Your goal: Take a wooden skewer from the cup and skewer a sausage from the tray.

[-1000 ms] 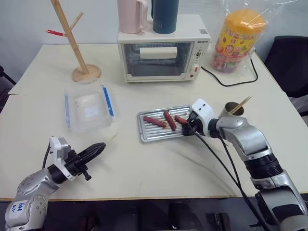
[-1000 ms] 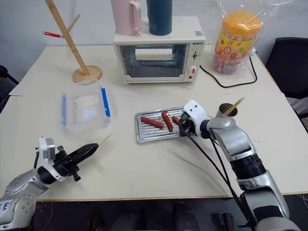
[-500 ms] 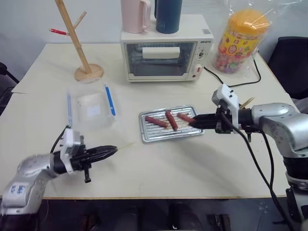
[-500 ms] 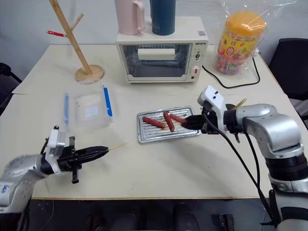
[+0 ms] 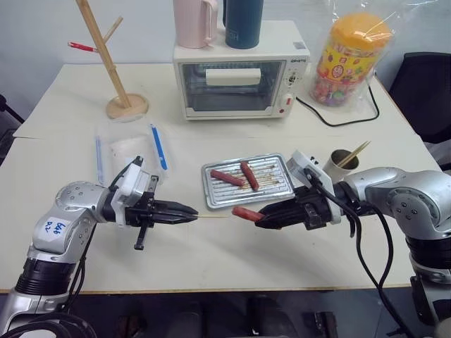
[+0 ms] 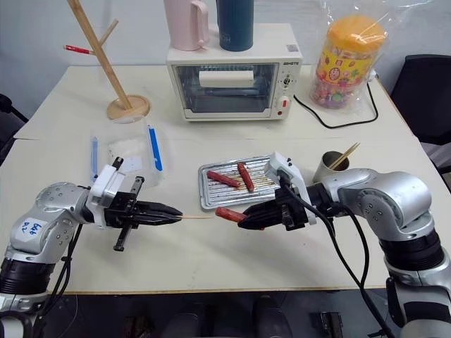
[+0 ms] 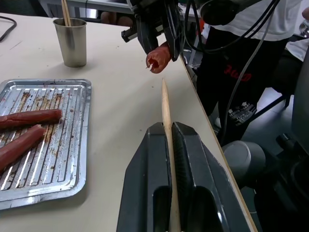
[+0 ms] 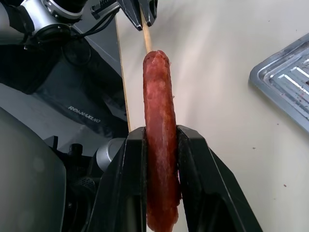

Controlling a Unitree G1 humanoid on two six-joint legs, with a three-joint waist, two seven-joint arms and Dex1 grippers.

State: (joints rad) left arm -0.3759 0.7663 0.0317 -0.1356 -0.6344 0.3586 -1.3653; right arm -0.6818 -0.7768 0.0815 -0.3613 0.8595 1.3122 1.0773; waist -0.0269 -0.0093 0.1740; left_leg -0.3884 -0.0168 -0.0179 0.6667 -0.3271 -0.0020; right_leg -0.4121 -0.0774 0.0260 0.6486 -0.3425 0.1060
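In front of the tray [image 5: 211, 201], the left gripper [image 5: 184, 212] is clamped on the wooden skewer [image 5: 211, 215], which lies level with its tip aimed at the sausage [image 5: 246, 213]. The right gripper [image 5: 266, 217] pinches that sausage end-on toward the tip, just apart. Two sausages lie in the tray; the cup [image 5: 341, 163] stands right of it. Behind it, the toaster oven [image 5: 239, 79] bears an unreadable label.

Silver arms, black-fingered tools, black cables
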